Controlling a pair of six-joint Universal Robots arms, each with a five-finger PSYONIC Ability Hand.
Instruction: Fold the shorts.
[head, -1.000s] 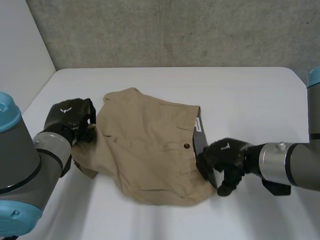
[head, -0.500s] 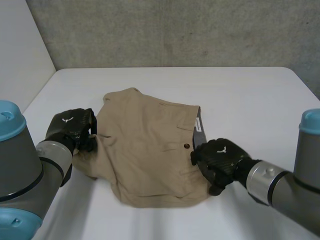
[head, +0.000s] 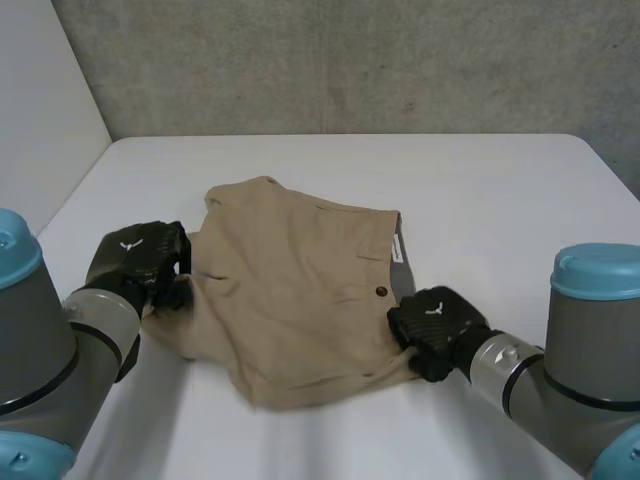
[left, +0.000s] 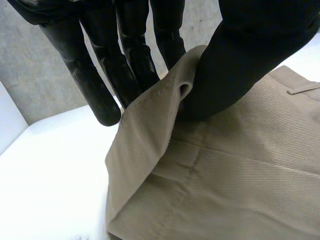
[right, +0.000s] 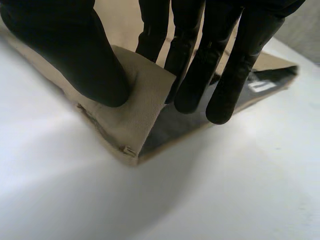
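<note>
Tan shorts (head: 300, 290) lie spread on a white counter (head: 480, 190) before a grey concrete wall (head: 350, 60).
The left hand (head: 140, 262) pinches their left edge; the right hand (head: 435, 318) pinches the near right corner.

Count on the bench: one pair of tan shorts (head: 300, 300) lying on one white table (head: 480, 190), with one dark button (head: 379, 292) and one white label (head: 396, 248) visible on the cloth. Robot arms: two, the left arm (head: 50, 340) and the right arm (head: 560, 370), each ending in one black hand, so two hands in all, the left hand (head: 140, 262) and the right hand (head: 437, 322). Hands pinching the shorts: two of two, one at each side edge.
</note>
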